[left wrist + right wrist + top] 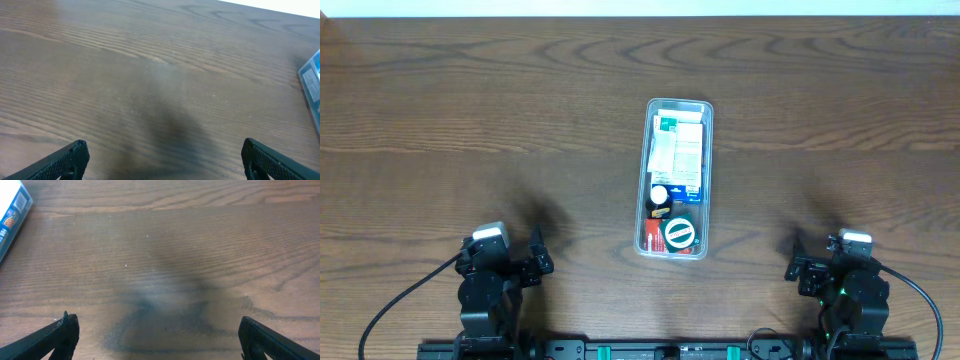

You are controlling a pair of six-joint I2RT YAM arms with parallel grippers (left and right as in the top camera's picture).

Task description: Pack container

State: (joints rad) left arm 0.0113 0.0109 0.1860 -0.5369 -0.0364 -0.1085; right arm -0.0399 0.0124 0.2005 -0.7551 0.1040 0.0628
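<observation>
The clear container (708, 180) stands in the middle of the table, long side running away from me. It holds white and blue boxes, a red box, a small dark piece and a round green-and-white lid near its front end. Its edge shows at the right of the left wrist view (312, 82) and at the top left of the right wrist view (11, 215). My left gripper (535, 258) is open and empty at the front left, far from the container. My right gripper (798, 262) is open and empty at the front right.
The wooden table (470, 120) lies bare around the container. Both arm bases sit at the front edge, with black cables trailing off to the left and right.
</observation>
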